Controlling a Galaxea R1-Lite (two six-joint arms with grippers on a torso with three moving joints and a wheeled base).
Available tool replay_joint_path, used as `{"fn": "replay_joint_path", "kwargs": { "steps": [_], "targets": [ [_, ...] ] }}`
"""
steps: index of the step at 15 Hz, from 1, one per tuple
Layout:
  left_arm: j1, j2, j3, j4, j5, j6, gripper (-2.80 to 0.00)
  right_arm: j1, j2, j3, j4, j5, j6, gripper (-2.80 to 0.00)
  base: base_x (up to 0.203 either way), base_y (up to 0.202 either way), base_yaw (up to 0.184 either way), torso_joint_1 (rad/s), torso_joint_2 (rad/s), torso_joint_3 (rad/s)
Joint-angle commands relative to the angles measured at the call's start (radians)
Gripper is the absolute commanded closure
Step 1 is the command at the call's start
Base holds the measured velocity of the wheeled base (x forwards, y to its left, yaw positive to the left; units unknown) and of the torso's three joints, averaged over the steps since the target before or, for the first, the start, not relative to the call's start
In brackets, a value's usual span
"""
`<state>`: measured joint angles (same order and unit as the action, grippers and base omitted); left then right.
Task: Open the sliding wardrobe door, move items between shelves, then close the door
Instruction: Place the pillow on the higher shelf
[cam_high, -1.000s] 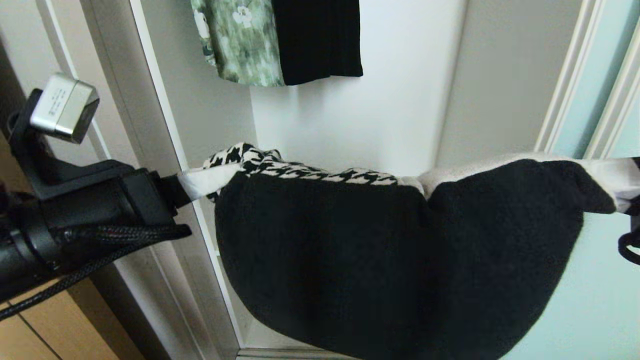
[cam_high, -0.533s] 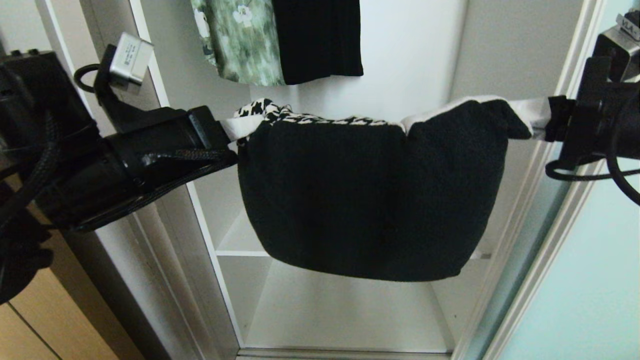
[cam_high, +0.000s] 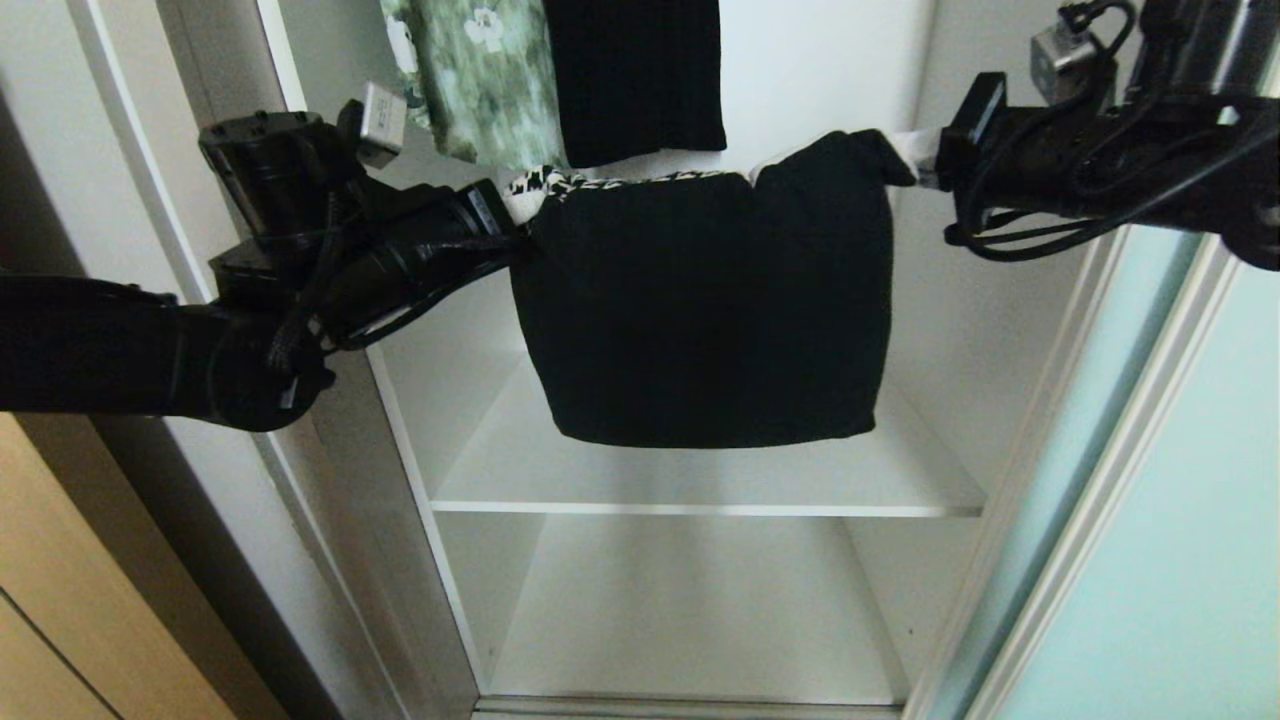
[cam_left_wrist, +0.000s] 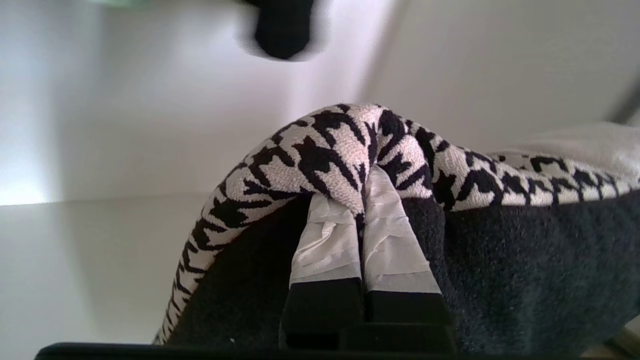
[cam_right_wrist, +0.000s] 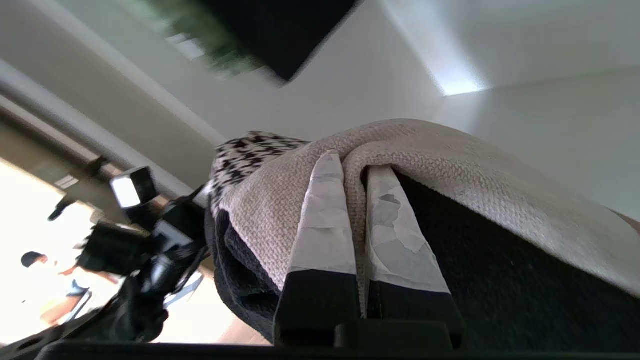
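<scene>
Head view: left gripper (cam_high: 512, 215) and right gripper (cam_high: 915, 160) each clamped on end of one cushion, hanging between them above upper shelf (cam_high: 700, 480); door (cam_high: 1180, 520) open.

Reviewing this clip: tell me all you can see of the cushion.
The cushion hangs in the air above the upper shelf, touching no board. Its thick dark fleecy back sags as a pouch; a houndstooth part and a beige woven part of its front show along the top. The left gripper pinches one end, the right gripper the other, jaws shut on cloth.
</scene>
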<state>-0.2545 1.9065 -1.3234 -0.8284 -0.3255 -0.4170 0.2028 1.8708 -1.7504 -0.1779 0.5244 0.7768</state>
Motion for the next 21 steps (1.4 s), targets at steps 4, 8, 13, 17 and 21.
{"fn": "replay_joint_path", "kwargs": {
  "steps": [4,8,13,17,21],
  "targets": [
    [0.038,0.319,-0.061,-0.102,0.003,0.002,0.00,-0.041,0.343,-0.068,-0.082,0.021,-0.001,0.00,0.000,0.000,0.000,0.000,0.00,0.000],
    [0.040,0.370,0.022,-0.137,-0.003,-0.007,0.00,-0.073,0.394,0.051,-0.103,0.068,-0.052,0.00,0.000,0.000,0.000,0.000,0.00,0.000],
    [0.038,0.250,0.308,-0.109,-0.142,-0.006,0.00,-0.089,0.321,0.258,-0.109,0.110,-0.103,0.00,0.000,0.000,0.000,0.000,0.00,0.000],
    [0.057,0.362,0.093,0.098,-0.072,0.006,0.00,-0.099,0.463,0.120,-0.103,0.088,-0.095,0.00,0.000,0.000,0.000,0.000,0.00,0.000],
    [0.069,0.474,-0.116,0.196,0.050,0.020,0.00,-0.098,0.612,-0.040,-0.097,0.026,-0.092,0.00,0.000,0.000,0.000,0.000,0.00,0.000]
  ]
}}
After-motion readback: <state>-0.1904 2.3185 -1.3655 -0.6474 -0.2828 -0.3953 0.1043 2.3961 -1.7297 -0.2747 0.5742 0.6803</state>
